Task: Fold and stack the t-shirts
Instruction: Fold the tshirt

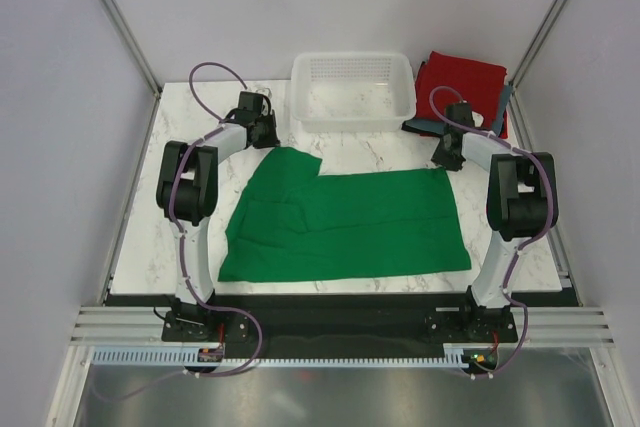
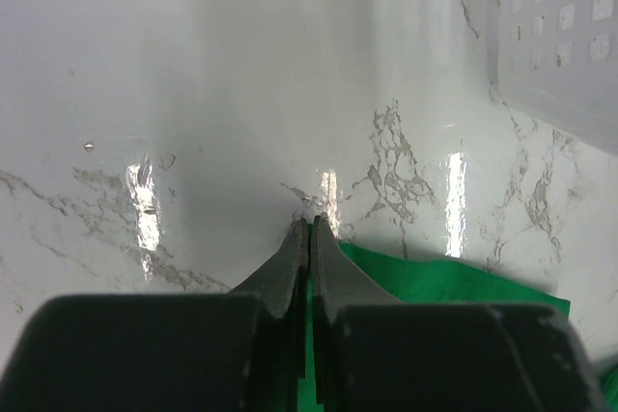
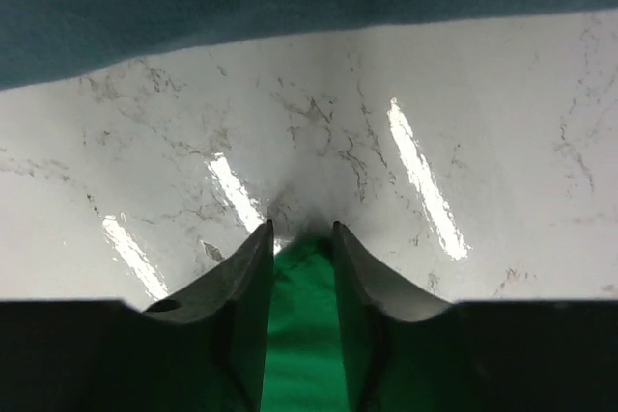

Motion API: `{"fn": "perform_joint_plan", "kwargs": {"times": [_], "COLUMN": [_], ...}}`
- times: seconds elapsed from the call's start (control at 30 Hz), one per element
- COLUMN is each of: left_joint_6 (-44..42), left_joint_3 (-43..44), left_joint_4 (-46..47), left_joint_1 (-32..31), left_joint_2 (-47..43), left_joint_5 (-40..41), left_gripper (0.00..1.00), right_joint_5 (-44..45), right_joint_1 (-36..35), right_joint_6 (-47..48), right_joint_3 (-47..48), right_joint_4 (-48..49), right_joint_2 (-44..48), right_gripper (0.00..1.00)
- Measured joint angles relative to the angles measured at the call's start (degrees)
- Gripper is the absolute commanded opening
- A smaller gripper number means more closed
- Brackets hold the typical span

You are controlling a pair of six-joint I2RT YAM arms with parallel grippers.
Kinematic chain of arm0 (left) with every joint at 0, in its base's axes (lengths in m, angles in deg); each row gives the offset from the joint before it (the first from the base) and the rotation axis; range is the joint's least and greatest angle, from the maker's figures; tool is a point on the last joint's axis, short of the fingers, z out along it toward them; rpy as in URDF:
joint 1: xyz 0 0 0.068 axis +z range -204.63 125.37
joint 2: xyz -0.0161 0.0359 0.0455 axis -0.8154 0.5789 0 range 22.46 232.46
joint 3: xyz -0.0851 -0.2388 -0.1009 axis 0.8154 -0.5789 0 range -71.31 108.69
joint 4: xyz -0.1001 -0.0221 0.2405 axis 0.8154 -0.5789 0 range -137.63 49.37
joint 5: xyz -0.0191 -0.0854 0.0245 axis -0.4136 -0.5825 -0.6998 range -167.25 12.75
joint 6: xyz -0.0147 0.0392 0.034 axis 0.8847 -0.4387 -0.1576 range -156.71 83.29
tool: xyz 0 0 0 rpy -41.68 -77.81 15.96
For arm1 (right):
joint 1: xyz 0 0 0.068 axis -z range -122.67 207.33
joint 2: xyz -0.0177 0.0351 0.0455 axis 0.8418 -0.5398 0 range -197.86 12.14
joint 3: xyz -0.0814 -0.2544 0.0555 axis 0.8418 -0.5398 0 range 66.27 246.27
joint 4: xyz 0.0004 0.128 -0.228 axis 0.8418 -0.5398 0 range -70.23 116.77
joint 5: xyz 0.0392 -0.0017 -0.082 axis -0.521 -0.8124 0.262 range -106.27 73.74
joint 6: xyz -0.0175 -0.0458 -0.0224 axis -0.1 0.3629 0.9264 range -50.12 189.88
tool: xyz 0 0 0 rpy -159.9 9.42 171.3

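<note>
Left jaws: your left gripper (image 2: 309, 229) has them pressed together on a sliver of the green shirt (image 1: 345, 227), at its far left corner.
Right jaws: your right gripper (image 3: 301, 231) holds them a little apart, astride the shirt's far right corner.
Green shirt: you see it on the table (image 1: 190, 147) between your arms, its near side folded over.
Stack: a red shirt (image 1: 465, 82) lies on a grey-blue shirt (image 3: 193, 7), just beyond your right gripper.
Basket (image 1: 352, 59): at the far edge, just left of the stack.
</note>
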Motion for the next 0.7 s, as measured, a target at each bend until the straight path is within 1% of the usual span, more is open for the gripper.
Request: {"fn": "perform_joint_plan", "kwargs": {"times": [0.03, 0.07, 0.1, 0.17, 0.2, 0.37, 0.5, 0.6, 0.7], "left_joint_6": [0.0, 0.0, 0.0, 0.0, 0.0, 0.0, 0.1, 0.4, 1.0], "left_joint_3": [0.0, 0.0, 0.0, 0.0, 0.0, 0.0, 0.4, -0.1, -1.6], "left_joint_4": [0.0, 0.0, 0.1, 0.1, 0.1, -0.1, -2.6, -7.3, -10.8], "left_joint_1": [0.0, 0.0, 0.0, 0.0, 0.0, 0.0, -0.1, -0.3, -0.3], "left_joint_2": [0.0, 0.0, 0.0, 0.0, 0.0, 0.0, -0.6, -3.1, -8.0], "left_joint_5": [0.0, 0.0, -0.1, -0.1, -0.1, 0.0, 0.8, 2.0, 2.5], "left_gripper": [0.02, 0.02, 0.02, 0.02, 0.02, 0.02, 0.02, 0.02, 0.02], "right_joint_5": [0.5, 0.9, 1.1, 1.1, 1.2, 1.2, 1.3, 1.4, 1.1], "right_joint_1": [-0.1, -0.1, -0.1, -0.1, -0.2, -0.2, -0.2, -0.2, -0.2], "right_joint_6": [0.0, 0.2, 0.0, -0.3, -0.3, -0.4, 0.2, 0.7, 1.0], "right_joint_3": [-0.1, -0.2, -0.3, -0.5, -0.5, -0.6, -1.1, -1.5, -2.0], "right_joint_4": [0.0, 0.2, 0.4, 0.8, 1.0, 1.0, -0.4, -2.0, -2.5], "right_joint_2": [0.0, 0.0, 0.0, 0.0, 0.0, 0.1, 1.5, 4.2, 8.2], "right_gripper": [0.26, 0.21, 0.11, 0.01, 0.00, 0.00, 0.00, 0.00, 0.00]}}
